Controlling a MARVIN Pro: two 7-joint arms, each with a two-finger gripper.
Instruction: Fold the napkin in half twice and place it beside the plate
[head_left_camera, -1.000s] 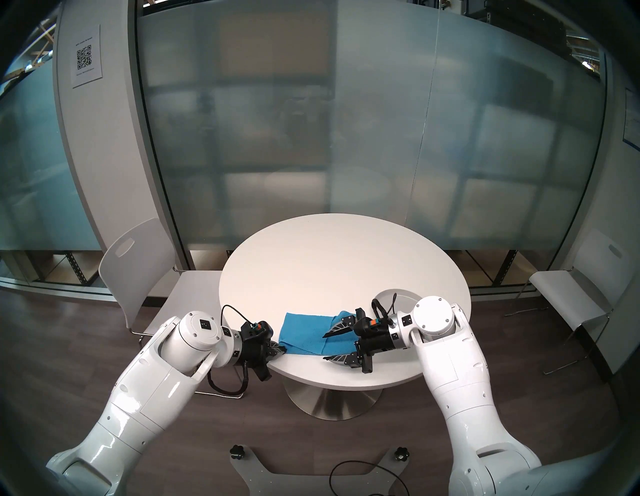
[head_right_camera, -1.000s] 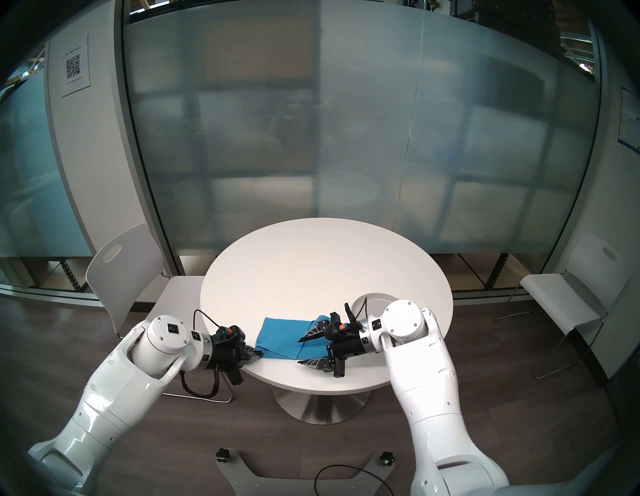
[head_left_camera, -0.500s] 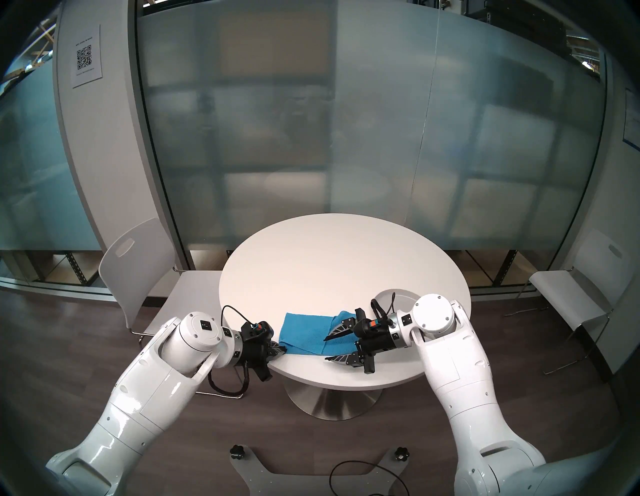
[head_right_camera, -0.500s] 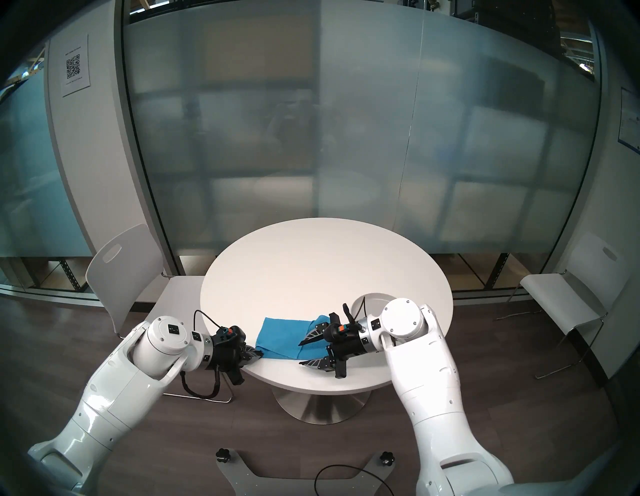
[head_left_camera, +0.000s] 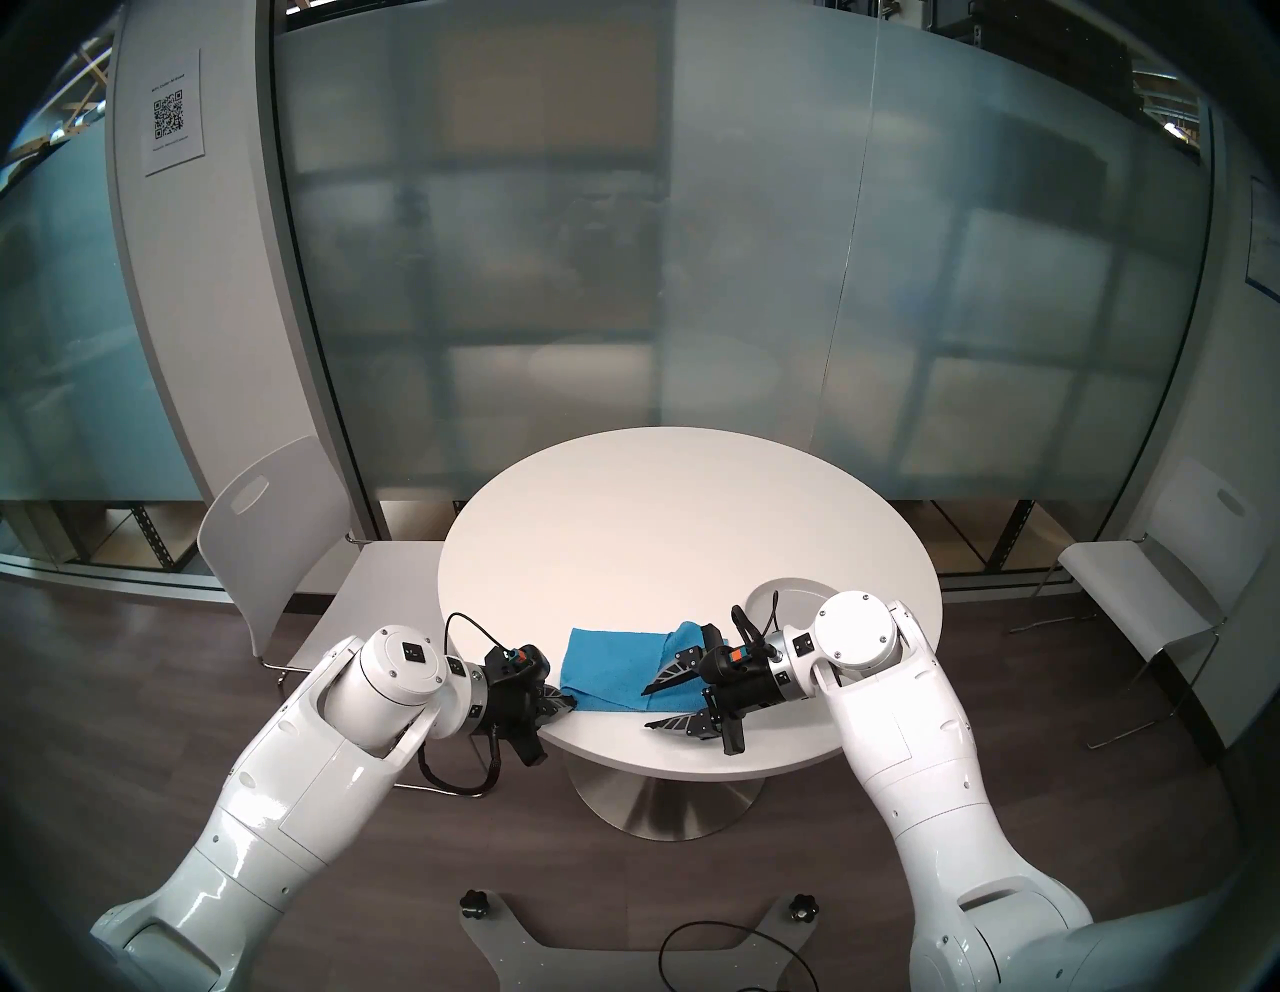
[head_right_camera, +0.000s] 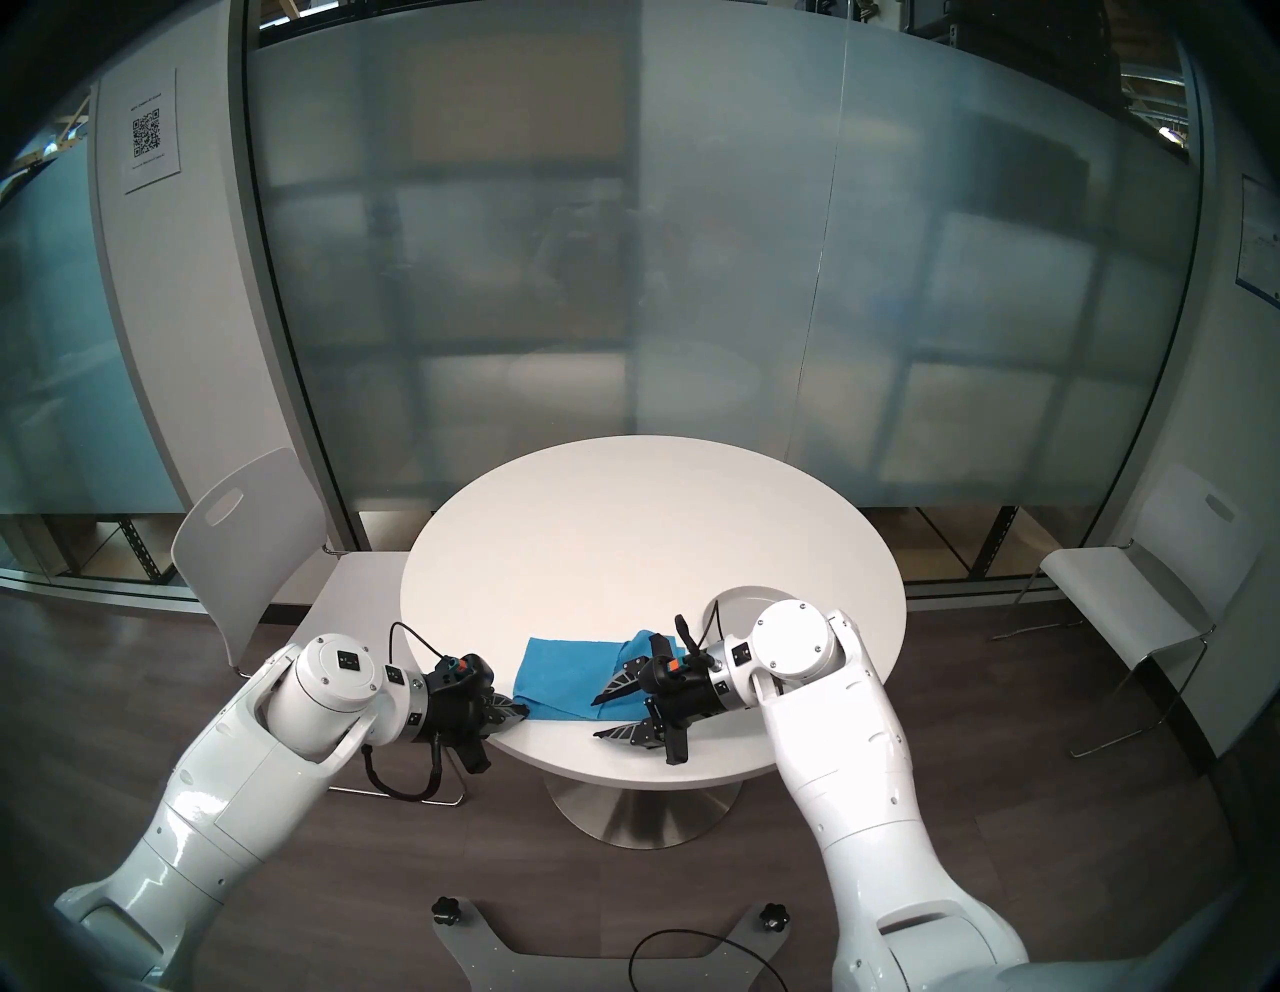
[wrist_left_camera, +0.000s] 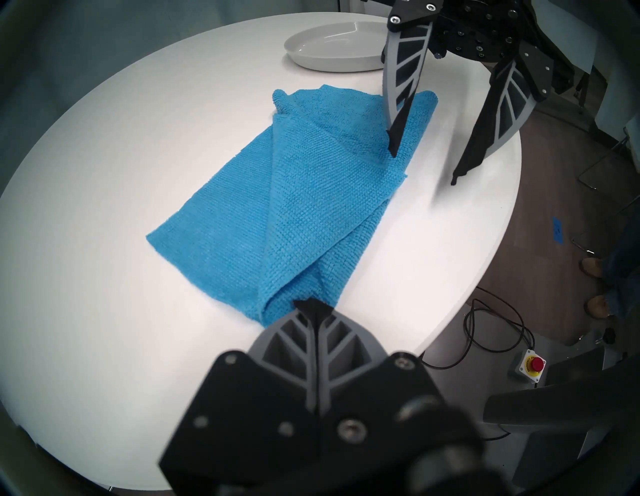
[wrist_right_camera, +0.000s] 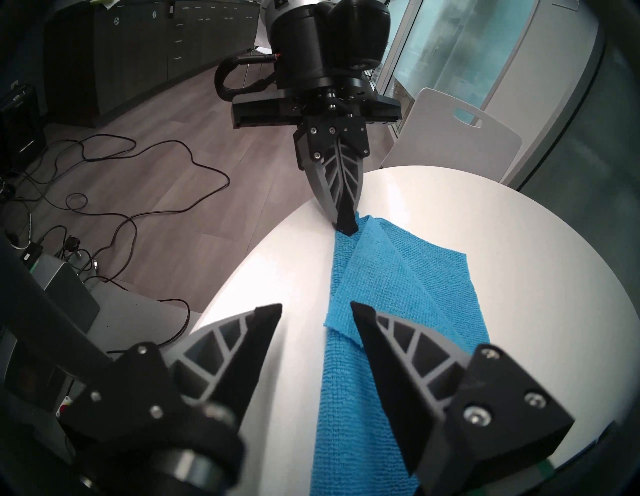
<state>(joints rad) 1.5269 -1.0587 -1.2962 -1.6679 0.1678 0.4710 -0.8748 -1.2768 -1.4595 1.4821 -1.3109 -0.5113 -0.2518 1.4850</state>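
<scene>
Left gripper (wrist_left_camera: 313, 306) pinched on the napkin (wrist_left_camera: 294, 194) corner, right gripper (wrist_right_camera: 317, 313) spread over its far end.

From the head view my right arm (head_left_camera: 893, 700) covers most of the plate (head_left_camera: 796, 589); I see only its far rim, and whether the napkin touches it I cannot tell. The left wrist view shows the plate just beyond the napkin's far end, its right side cut off behind the right gripper. My left fingers are closed tight on the near corner at the table (head_left_camera: 658, 526) edge. My right fingers stand apart, one tip over the cloth, one over bare table; contact is unclear and nothing is gripped. The napkin lies loosely folded, layers skewed, on the round white table. Frosted glass wall (head_left_camera: 623, 242) behind, white chairs either side, dark wood floor with cables (wrist_right_camera: 138, 180).
</scene>
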